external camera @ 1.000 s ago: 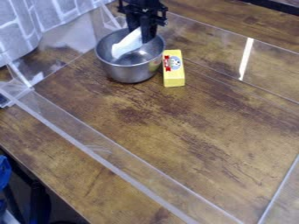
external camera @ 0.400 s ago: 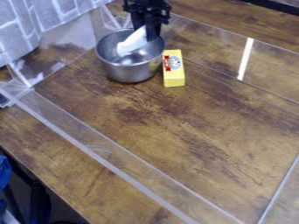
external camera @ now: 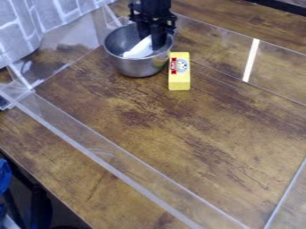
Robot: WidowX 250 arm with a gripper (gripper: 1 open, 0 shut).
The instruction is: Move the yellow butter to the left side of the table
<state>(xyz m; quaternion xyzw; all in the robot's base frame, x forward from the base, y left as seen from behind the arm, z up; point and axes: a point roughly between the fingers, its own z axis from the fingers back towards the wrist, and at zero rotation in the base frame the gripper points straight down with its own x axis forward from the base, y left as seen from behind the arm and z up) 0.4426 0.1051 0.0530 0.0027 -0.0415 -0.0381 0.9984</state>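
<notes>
The yellow butter (external camera: 180,71), a small yellow box with a red-and-white label, lies on the dark wood table (external camera: 180,134) just right of a steel bowl (external camera: 134,66). My black gripper (external camera: 153,38) points down at the bowl's far right rim, and its fingers appear shut on that rim. A white thing (external camera: 139,48) leans inside the bowl under the gripper; I cannot tell what it is. The gripper is behind and left of the butter and does not touch it.
Clear acrylic strips (external camera: 84,134) run along the table's left side and across its back. A white tile-patterned cloth hangs at the top left. Bare wood stretches in front and to the right of the butter.
The gripper and the steel bowl have shifted together a little toward the back and right. The butter has shifted slightly to the front and right.
</notes>
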